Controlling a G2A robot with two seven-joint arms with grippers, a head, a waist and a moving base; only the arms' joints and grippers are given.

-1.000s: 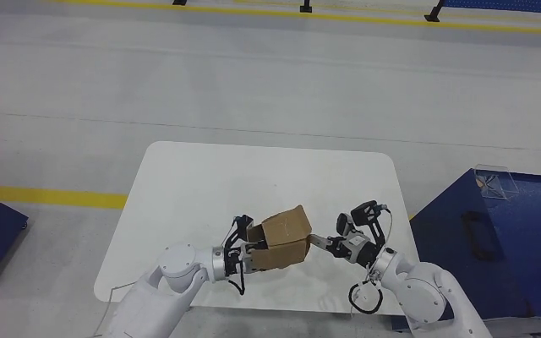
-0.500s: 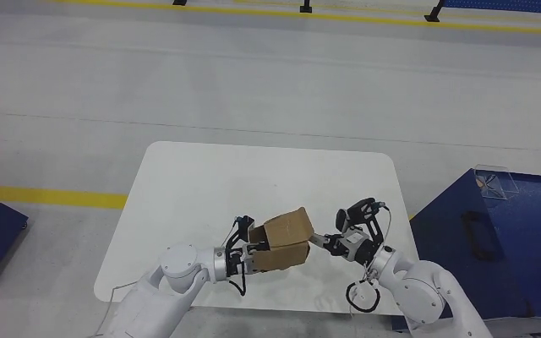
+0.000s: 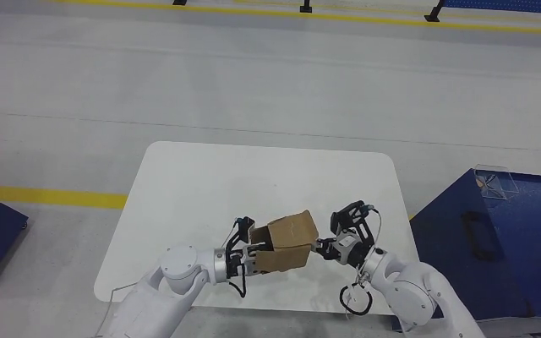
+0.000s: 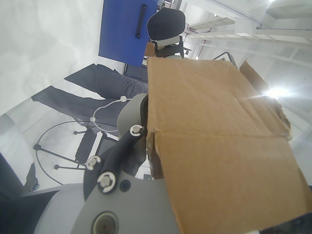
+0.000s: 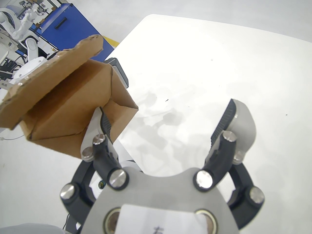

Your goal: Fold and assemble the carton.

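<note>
Top view showed left gripper (image 3: 252, 247) jaws clamped on the brown cardboard carton (image 3: 287, 232); right gripper (image 5: 168, 114) jaws apart. Flap-folding was underway; tucking seemed next.

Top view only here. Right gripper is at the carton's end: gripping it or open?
Observer: Open. The right gripper stands wide, with one finger against an end flap of the carton and the other over bare table.
Operator: Is that end closed up?
Observer: No. It gapes toward the right wrist, inner walls showing, with a top flap raised above it.
Operator: Left side got a hold?
Observer: Looks like it. The left gripper has one finger outside a carton wall. The other is hidden behind the cardboard, so it reads as a pinch on that wall.
</note>
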